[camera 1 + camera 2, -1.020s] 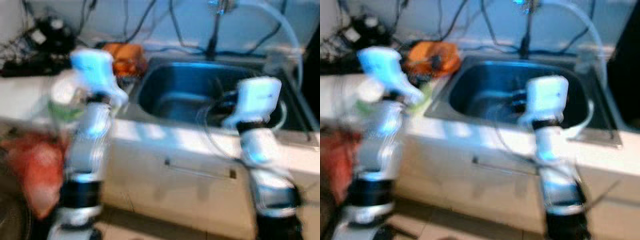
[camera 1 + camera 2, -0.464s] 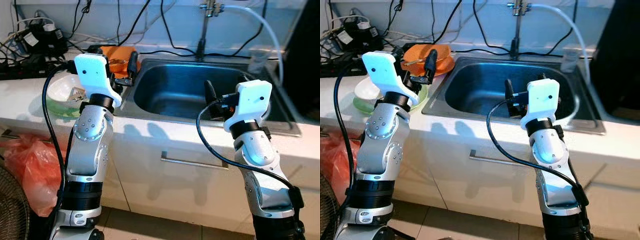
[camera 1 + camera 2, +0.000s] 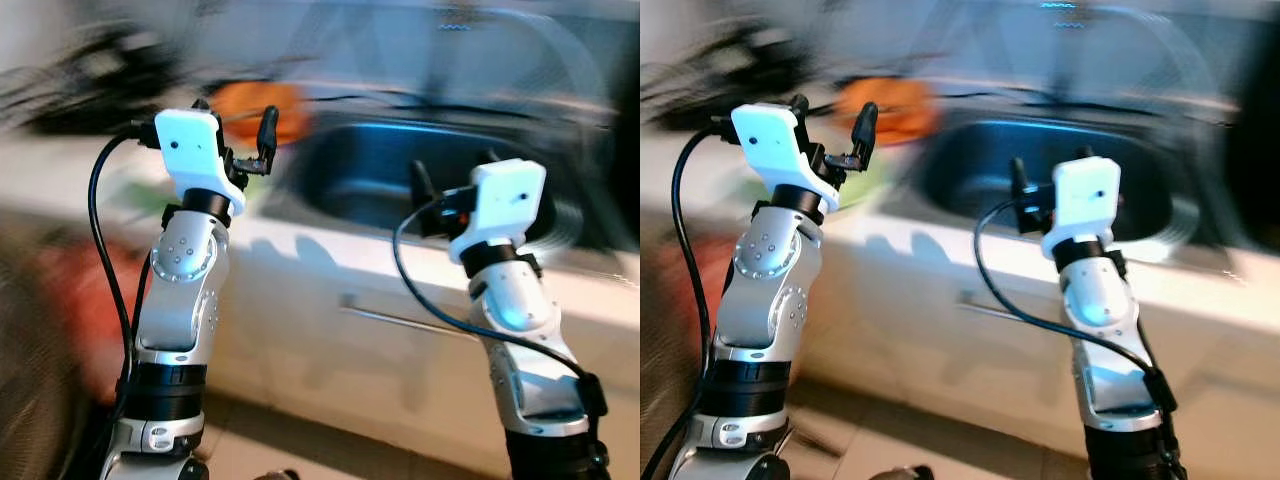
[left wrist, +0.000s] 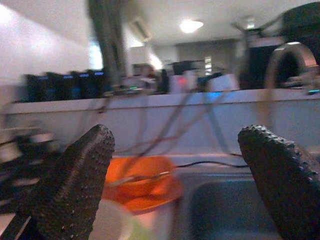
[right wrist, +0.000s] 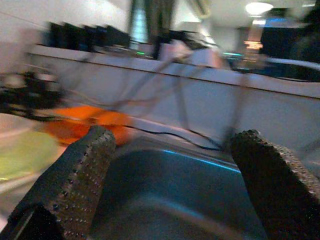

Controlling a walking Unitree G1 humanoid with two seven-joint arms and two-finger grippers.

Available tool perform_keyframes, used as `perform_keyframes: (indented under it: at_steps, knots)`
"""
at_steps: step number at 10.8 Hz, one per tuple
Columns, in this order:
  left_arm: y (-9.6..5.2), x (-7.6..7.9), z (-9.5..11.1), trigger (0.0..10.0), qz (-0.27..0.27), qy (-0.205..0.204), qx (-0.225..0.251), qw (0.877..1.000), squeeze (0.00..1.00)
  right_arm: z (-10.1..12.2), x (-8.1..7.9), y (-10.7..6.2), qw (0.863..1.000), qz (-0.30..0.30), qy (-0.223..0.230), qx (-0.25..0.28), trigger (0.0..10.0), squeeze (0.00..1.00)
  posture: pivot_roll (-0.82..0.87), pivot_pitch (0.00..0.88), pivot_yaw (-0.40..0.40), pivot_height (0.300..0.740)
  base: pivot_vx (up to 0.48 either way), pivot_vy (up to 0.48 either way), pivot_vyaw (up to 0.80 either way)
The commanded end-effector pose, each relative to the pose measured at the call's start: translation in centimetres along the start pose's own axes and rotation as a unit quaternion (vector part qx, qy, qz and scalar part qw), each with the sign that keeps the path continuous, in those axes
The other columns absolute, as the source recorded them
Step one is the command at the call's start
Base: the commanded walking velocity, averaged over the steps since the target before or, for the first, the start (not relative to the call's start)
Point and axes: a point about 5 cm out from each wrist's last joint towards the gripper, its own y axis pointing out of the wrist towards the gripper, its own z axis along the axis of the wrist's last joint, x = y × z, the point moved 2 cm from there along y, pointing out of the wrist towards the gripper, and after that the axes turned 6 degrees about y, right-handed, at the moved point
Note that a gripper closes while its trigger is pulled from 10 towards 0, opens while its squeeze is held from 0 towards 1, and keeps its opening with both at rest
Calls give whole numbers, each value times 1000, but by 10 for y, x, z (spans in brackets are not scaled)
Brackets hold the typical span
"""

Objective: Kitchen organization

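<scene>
Left gripper [image 4: 177, 170], pebbled black fingers [image 4: 75, 182] parted, faces orange dish.

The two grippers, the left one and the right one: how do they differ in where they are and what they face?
The left gripper is raised higher, over the counter beside the sink, facing the orange dish. The right gripper sits lower, at the front edge of the steel sink, looking into its basin. Both have black studded fingers spread open with nothing between them.

Kitchen counter with a steel sink, blurred

A white counter [image 3: 330, 255] holds a dark metal sink [image 3: 400, 180]; below it, a pale cabinet front [image 3: 330, 350] with a bar handle [image 3: 400, 318]. Dark cables [image 4: 165, 120] run along the light wall [image 4: 150, 125]; a ceiling lamp [image 4: 190, 25] glows.
</scene>
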Motion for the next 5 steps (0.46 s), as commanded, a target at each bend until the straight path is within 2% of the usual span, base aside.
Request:
perform_keyframes:
  at_steps: [1,5]
  knots:
    - [0,-2,-5,10000,4,0,-13,1000,0,3,0,1,1000,1,-3,5,10000,0,-34,0,65,740,0,0,0]
    - [-1,0,-8,10000,-4,-3,-22,1000,0,3,0,1,1000,-2,-1,4,10000,0,-34,0,67,740,0,0,0]
